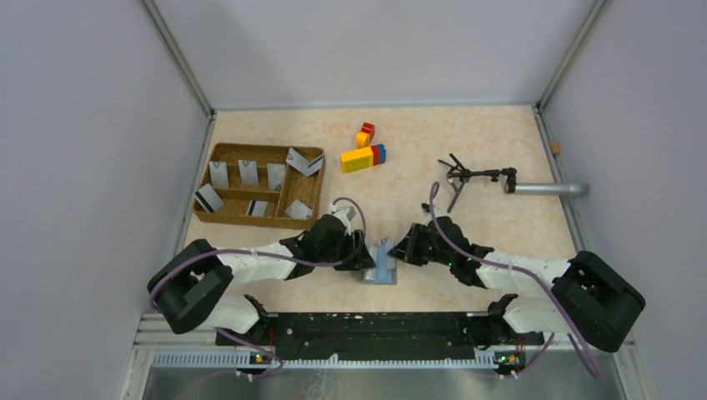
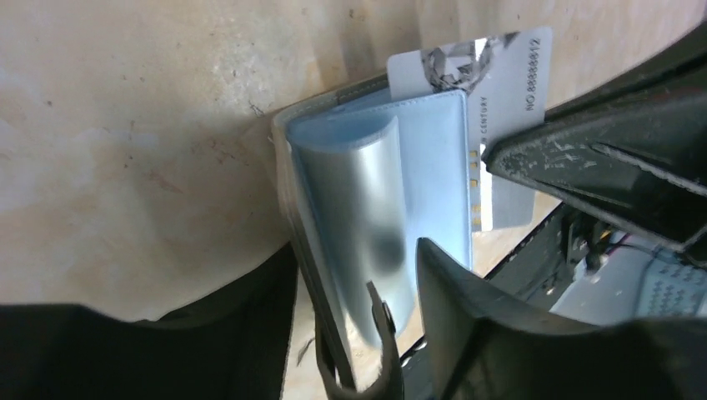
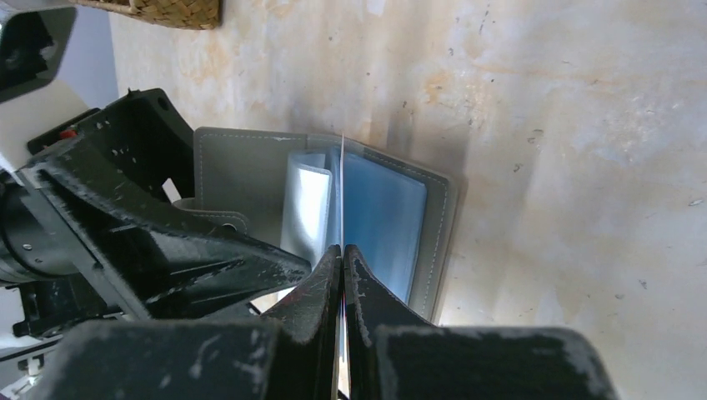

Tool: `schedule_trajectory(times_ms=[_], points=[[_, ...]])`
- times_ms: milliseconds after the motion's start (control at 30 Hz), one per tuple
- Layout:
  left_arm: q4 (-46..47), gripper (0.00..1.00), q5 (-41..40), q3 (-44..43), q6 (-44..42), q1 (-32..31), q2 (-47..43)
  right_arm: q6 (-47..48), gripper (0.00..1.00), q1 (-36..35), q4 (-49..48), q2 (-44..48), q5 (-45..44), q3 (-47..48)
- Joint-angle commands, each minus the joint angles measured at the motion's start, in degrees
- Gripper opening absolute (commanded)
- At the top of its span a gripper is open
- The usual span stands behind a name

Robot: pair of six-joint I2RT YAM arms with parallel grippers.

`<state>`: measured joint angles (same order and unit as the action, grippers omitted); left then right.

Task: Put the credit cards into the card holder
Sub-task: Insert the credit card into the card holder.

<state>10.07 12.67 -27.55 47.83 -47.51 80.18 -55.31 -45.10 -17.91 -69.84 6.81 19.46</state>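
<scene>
Beige worktop [image 1: 467,133]. Brown wicker tray [image 1: 242,222] at left rear, with several credit cards [image 1: 248,172] sitting in its compartments. Card holder [image 1: 379,273] lies open near the front centre, between the two arms, grey-blue panels showing. Left gripper [image 2: 457,200]: jaws parted, straddling the holder's edge, one panel bowed up beside them. Right gripper [image 3: 343,250]: jaws clenched on one credit card [image 2: 508,75], held on edge and partly tucked behind a panel.

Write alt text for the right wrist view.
The right fingers pinch a credit card, seen edge-on, upright over the open card holder on the beige table. The left fingers overlap its left flap.
</scene>
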Motion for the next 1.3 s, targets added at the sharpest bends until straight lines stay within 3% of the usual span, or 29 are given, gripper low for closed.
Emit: schedule_trajectory(times_ms=[0, 100, 200, 367, 567, 800, 933, 1267], points=[[-0.01, 0.61, -0.04, 0.46, -2.47, 0.12, -4.43, -0.63, 0.00, -0.88, -3.43, -0.28, 0.44, 0.15], [-3.99, 0.74, -2.34, -0.39, -3.80, 0.30, -7.04, -0.80, 0.00, -0.87, -3.93, -0.93, 0.53, -0.02], [-9.31, 0.81, -4.59, -1.62, -4.93, 0.64, -9.04, -0.87, 0.00, -0.88, -4.48, -1.36, 0.68, 0.04], [-17.79, 0.78, -7.39, -3.30, -5.40, 0.71, -12.20, -0.88, 0.00, -0.88, -4.40, -1.52, 0.81, 0.17], [-20.93, 0.59, -8.44, -2.74, -5.26, 0.70, -15.63, -0.77, 0.00, -1.00, -4.07, -1.58, 0.70, 0.34], [-17.34, 0.20, -7.71, 0.40, -3.87, 0.74, -15.21, -0.59, 0.00, -1.57, -3.98, -1.90, 1.26, 1.36], [-14.16, 0.04, -6.32, 1.63, -3.09, 0.68, -12.85, -0.59, 0.00, -2.71, -4.85, -3.26, 1.49, 2.14], [-2.95, 0.00, -1.86, 4.20, -1.27, 0.79, -8.45, -1.05, 0.00, -5.92, -7.53, -8.01, 1.41, 4.80]])
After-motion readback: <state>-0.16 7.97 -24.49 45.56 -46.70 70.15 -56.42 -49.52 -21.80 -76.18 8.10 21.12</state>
